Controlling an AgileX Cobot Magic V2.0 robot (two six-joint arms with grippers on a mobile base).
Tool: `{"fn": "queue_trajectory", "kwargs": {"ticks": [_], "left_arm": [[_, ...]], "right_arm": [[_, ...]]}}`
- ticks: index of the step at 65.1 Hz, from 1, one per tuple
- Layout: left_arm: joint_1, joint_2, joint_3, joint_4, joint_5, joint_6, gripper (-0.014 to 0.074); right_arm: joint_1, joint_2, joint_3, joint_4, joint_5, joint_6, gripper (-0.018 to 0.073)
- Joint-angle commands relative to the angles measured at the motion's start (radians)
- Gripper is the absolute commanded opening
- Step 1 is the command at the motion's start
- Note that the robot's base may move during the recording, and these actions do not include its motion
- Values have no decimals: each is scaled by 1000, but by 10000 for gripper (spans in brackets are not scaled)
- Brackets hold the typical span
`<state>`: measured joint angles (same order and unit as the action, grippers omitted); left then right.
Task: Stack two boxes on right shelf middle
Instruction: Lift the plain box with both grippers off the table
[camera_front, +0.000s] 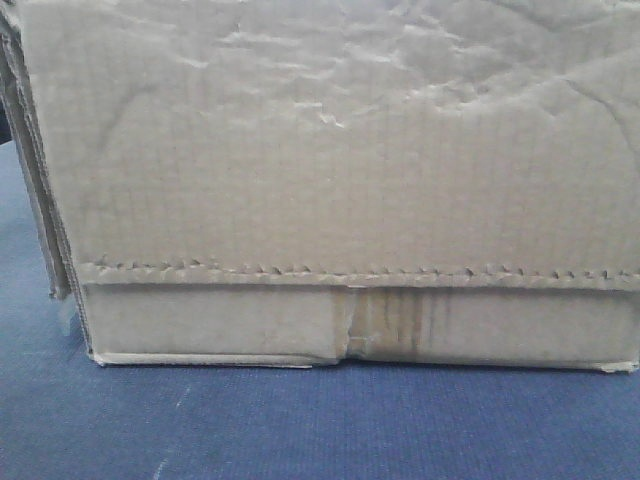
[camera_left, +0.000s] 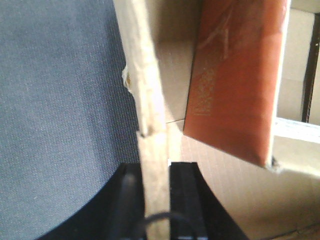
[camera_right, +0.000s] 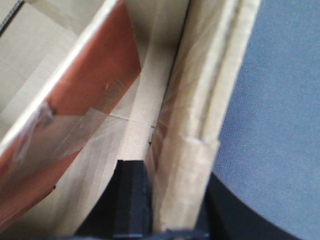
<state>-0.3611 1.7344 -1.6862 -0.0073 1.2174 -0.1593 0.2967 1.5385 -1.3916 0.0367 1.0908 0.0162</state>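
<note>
- Step in hand: gripping the first box (camera_front: 330, 200) from both sides, lift not begun as far as I can judge.
- Box fills the front view, wrinkled face towards me, toothed flap edge over the lower band with the dark taped seam. Its bottom edge looks to be resting on the blue-clothed desk (camera_front: 300, 430).
- Left fingers (camera_left: 185, 200): closed down to the thickness of the left wall (camera_left: 150, 100), one black finger outside and one inside, cardboard pinched between them.
- Right fingers (camera_right: 132, 200): same story on the right wall (camera_right: 200, 125), inner finger against the inside face, outer one a dark shape on the desk side (blurred, but no gap shows).
- Inside the box an orange-brown flap (camera_left: 235, 75) leans inwards, apart from both grips.
- Shelf not in any view, nor a second box.
- Next move needs: both arms rising together and level, so the walls don't tear or fold at the pinch points. Thin corrugated edge, so slip is the likely failure.
- Then swing right to the middle level, set down flat, and release only once the base is fully supported.
</note>
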Motion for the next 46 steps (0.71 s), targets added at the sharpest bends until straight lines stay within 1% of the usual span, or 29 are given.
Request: {"fn": "queue_trajectory", "kwargs": {"ticks": [1,21,35,46], "left_arm": [[0,-51,-35,7,4,0,-111],[0,-165,-147,7,4,0,-111],[0,-242,-217,7,4,0,-111],[0,-274,-265,15,-16,0,-111]], "right_arm": [[-7,-45,-16,-50,-15,1,-153],[-7,-208,-22,-48,-150,1,-153],[-7,-275,-128,-48,-153,1,-153],[-7,-284,-228,-23,-131,1,-153]]}}
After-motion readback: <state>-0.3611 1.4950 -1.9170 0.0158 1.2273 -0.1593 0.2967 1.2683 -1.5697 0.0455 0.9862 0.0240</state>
